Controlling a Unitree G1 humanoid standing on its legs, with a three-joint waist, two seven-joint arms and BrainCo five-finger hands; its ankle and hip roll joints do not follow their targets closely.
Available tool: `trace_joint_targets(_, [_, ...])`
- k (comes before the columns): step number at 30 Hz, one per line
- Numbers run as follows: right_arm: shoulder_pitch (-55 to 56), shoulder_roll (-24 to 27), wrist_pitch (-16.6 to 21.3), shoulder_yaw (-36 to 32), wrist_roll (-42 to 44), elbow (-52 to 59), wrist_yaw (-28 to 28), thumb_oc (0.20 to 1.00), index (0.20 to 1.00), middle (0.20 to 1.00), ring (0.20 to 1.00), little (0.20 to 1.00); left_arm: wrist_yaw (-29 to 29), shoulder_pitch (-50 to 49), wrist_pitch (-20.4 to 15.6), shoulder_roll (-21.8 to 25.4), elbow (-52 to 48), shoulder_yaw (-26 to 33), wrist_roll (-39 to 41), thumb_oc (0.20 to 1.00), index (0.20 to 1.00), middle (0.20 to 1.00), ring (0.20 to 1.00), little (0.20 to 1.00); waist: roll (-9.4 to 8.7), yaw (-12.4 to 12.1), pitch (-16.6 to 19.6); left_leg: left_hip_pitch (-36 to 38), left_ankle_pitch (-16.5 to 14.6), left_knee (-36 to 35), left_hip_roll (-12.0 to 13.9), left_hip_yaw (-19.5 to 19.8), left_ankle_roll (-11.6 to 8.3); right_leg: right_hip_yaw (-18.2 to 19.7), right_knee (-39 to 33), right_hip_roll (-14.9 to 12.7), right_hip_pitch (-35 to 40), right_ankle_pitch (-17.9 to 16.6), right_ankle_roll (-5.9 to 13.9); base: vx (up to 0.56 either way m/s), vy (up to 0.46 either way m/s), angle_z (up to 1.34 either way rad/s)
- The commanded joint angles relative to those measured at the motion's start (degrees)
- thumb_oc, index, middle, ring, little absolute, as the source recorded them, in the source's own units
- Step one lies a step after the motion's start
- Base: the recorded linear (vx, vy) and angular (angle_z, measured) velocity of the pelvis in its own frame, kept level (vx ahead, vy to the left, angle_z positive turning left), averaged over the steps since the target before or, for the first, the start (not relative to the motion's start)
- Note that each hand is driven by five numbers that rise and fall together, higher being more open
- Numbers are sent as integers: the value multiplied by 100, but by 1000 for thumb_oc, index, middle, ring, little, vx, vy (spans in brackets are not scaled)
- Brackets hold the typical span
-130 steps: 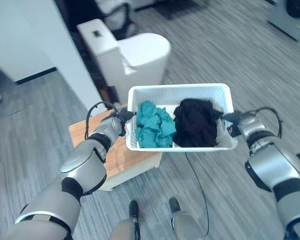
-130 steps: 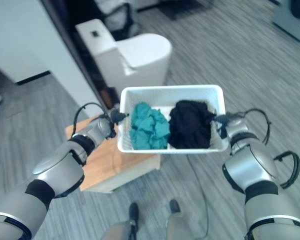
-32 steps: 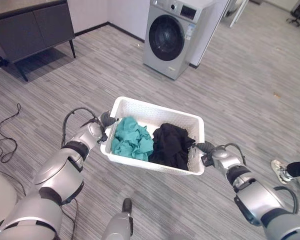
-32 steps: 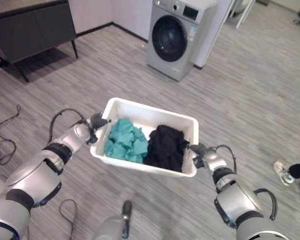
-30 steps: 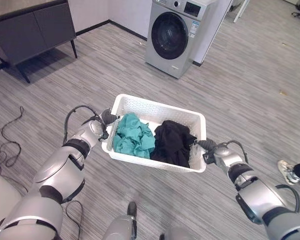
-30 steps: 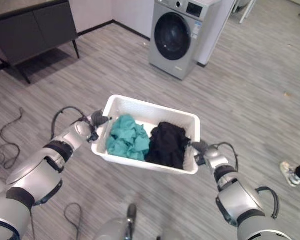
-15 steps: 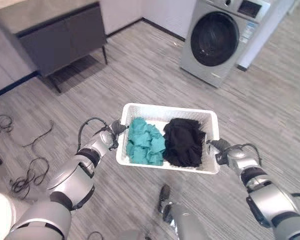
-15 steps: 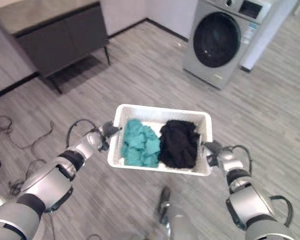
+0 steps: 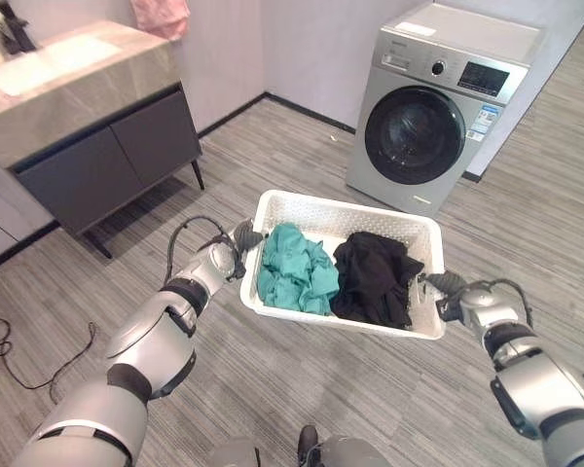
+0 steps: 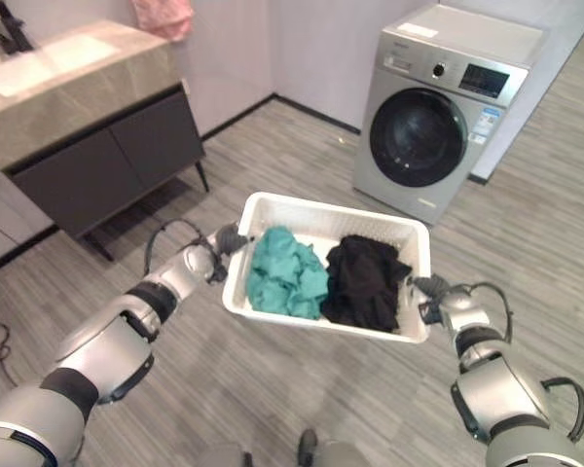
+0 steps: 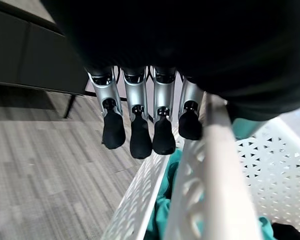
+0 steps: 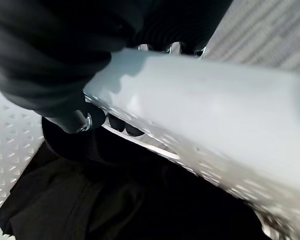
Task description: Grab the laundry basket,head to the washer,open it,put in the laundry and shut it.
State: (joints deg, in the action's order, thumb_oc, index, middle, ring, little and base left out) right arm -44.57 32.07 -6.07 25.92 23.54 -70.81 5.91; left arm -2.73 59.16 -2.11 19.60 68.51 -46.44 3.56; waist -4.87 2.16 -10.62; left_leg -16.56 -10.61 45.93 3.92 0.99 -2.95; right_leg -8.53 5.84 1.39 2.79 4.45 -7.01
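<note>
A white perforated laundry basket (image 9: 350,207) hangs in the air in front of me, carried by its two short ends. Inside lie a teal garment (image 9: 294,269) on the left and a black garment (image 9: 372,278) on the right. My left hand (image 9: 236,241) pinches the left rim; its fingers (image 11: 140,135) run down the outside wall. My right hand (image 9: 455,291) grips the right rim, its fingers (image 12: 116,123) tucked under the lip. The silver front-loading washer (image 9: 438,92) stands ahead and slightly right, its round dark door (image 9: 415,135) shut.
A dark vanity cabinet (image 9: 97,161) with a stone top and sink (image 9: 49,60) stands at the left against the wall, a pink cloth (image 9: 162,16) hanging above it. Grey plank floor (image 9: 273,165) lies open between the basket and the washer.
The whole view has swung: the washer now stands closer and more squarely ahead, and the vanity's top has come into sight. Both hands keep the same hold on the basket.
</note>
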Motion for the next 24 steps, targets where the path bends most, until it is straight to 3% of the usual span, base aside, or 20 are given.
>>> trace_joint_targets(1, [232,975,272,-409,433,-76,-185,200,200,200,200,200,-326,621,99,653,378,161,217,200,200,200,200,200,9,-143,121,341,1023,-2274,-11,17,40,256,-502,-169,-64,-318,1070,495,102,-44])
trace_joint_targets(2, [351,957,307,-454,355,-18,-233,200,200,200,200,200,-330,566,66,637,282,135,231,200,200,200,200,200,119,-279,118,230,1432,-3516,-49,225,-78,305,-533,-49,121,-218,1096,374,82,-56])
trace_joint_targets(3, [360,958,307,-458,354,-14,-234,200,200,200,200,200,-331,562,66,634,282,134,231,200,200,200,200,200,103,-287,101,302,1469,-3601,-59,212,-79,311,-536,-64,151,-211,1096,407,93,-35])
trace_joint_targets(5, [414,900,353,-496,298,-70,-260,200,200,200,200,200,-320,540,35,611,303,48,280,200,200,200,200,200,175,-456,85,140,1720,-4494,-120,497,-157,469,-535,6,451,5,1138,436,116,-55])
trace_joint_targets(8, [391,747,335,-481,247,-214,-242,200,200,200,200,200,-346,454,14,592,364,106,247,200,200,200,200,200,247,-555,226,355,1752,-4447,-135,559,-143,602,-433,11,647,204,1168,358,141,-105])
trace_joint_targets(9, [387,712,329,-483,231,-266,-223,200,200,200,200,200,-339,436,16,628,368,70,249,200,200,200,200,200,260,-618,266,352,1739,-4201,-215,614,-111,666,-221,-18,659,258,1184,391,186,-139])
trace_joint_targets(10, [378,595,303,-493,210,-304,-201,200,200,200,200,200,-326,364,17,730,352,71,256,200,200,200,200,200,245,-725,350,526,1569,-4017,-349,647,11,767,501,-27,566,344,1233,480,237,-110])
trace_joint_targets(11, [365,564,305,-506,204,-321,-186,200,200,200,200,200,-334,336,15,755,307,63,248,200,200,200,200,200,254,-723,355,634,1474,-3978,-373,568,100,705,1003,-29,429,221,1341,353,182,-95])
trace_joint_targets(12, [364,563,306,-506,204,-322,-186,200,200,200,200,200,-334,335,16,757,305,63,248,200,200,200,200,200,247,-732,356,630,1466,-3969,-377,555,103,715,1034,-37,412,239,1344,253,145,-86])
trace_joint_targets(13, [356,532,289,-536,188,-260,-180,200,200,200,200,200,-349,301,6,766,180,24,222,200,200,200,200,200,263,-662,304,796,1298,-3868,-336,337,221,518,2109,-111,-85,-199,1657,257,141,-61])
trace_joint_targets(14, [310,510,293,-551,166,-237,-185,200,200,200,200,200,-369,283,8,780,193,42,183,200,200,200,200,200,292,-614,287,919,1210,-3850,-311,222,255,304,2394,-251,-242,-431,1797,403,215,-42])
trace_joint_targets(15, [215,454,277,-540,140,-230,-179,200,200,200,200,200,-383,281,35,816,237,40,152,200,200,200,200,200,394,-569,291,1185,1102,-3932,-305,85,332,-68,2611,-602,-454,-482,1849,396,173,-18])
trace_joint_targets(16, [131,463,262,-506,133,-263,-172,200,200,200,200,200,-386,369,46,808,280,-4,169,200,200,200,200,200,499,-521,334,1382,1021,-4066,-296,49,351,-273,2199,-818,-603,-281,1689,404,132,-35])
trace_joint_targets(17, [118,474,264,-486,128,-288,-160,200,200,200,200,200,-379,395,45,789,308,-5,172,200,200,200,200,200,545,-477,360,1477,983,-4124,-285,48,352,-287,1974,-848,-710,-199,1603,335,55,-33])
trace_joint_targets(19, [104,554,258,-474,133,-329,-143,200,200,200,200,200,-381,450,39,758,343,9,170,200,200,200,200,200,592,-372,383,1608,879,-4158,-282,54,319,-198,1417,-936,-911,-169,1547,268,-47,8])
trace_joint_targets(22, [125,618,240,-526,160,-249,-108,200,200,200,200,200,-376,467,-25,710,366,113,146,200,200,200,200,200,586,-179,364,1889,624,-4217,-321,131,252,194,84,-1180,-1281,-596,1677,289,-130,2])
trace_joint_targets(24, [156,635,255,-590,191,-214,-90,200,200,200,200,200,-396,442,-69,655,315,120,118,200,200,200,200,200,583,-110,327,2027,429,-4145,-321,113,216,290,-392,-1317,-1349,-822,1778,284,-141,41])
